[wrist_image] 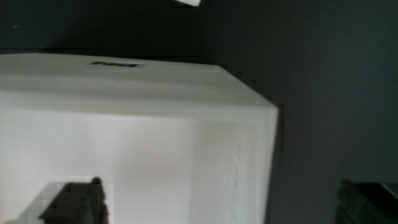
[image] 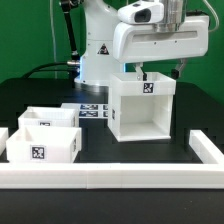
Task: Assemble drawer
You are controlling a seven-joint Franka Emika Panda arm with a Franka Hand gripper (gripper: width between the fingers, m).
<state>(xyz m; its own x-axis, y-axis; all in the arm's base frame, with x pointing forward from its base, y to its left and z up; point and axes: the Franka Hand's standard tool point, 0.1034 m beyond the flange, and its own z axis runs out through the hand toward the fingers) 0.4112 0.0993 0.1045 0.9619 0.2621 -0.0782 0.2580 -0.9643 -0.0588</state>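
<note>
The tall white housing [image: 140, 108] stands upright in the middle of the table, its open side facing the front and a tag on its top. Two low white trays [image: 50, 118] [image: 42, 146] sit one behind the other at the exterior view's left, the nearer one showing a tag. My gripper [image: 158, 72] hangs just above the housing's top, open and empty. In the wrist view the housing [wrist_image: 134, 130] fills most of the picture. One of my fingertips [wrist_image: 71, 205] is over its white top, and the other is over the dark table beside its wall. My gripper [wrist_image: 222, 208] holds nothing.
The marker board [image: 92, 110] lies flat between the trays and the housing. A long white rail [image: 110, 178] runs along the front of the table and turns back at the exterior view's right [image: 205, 150]. The robot's base stands behind the housing.
</note>
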